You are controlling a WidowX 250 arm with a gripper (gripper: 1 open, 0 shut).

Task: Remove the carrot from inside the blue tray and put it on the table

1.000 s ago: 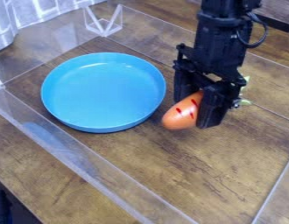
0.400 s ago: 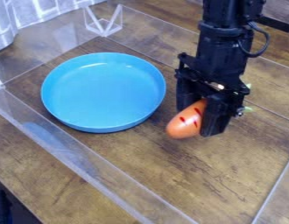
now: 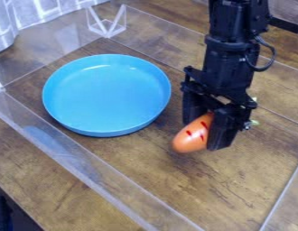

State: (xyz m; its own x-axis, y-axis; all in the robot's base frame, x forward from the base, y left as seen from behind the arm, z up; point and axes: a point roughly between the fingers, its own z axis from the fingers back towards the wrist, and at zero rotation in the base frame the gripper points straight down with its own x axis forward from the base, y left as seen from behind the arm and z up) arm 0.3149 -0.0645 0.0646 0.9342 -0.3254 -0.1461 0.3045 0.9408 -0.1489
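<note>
Since a second before, the claw (image 3: 209, 132) had sunk nearer the tabletop (image 3: 116, 180), clamped on the carrot (image 3: 192, 135) just beside the empty blue tray (image 3: 106, 93) toward the right edge; placing was underway, apparently needing touchdown, then release.

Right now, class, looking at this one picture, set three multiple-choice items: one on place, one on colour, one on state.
1. Where is the carrot?
A. inside the tray
B. outside the tray, in the gripper
C. lying free by the table edge

2. What colour is the tray?
A. blue
B. red
C. white

3. The gripper is
A. wide open
B. out of view
C. shut on the carrot

Key: 1 B, the carrot hangs between the fingers beside the rim, over the table. 2 A, the dish is bright blue. 3 C, the fingers clamp the orange body.
</note>
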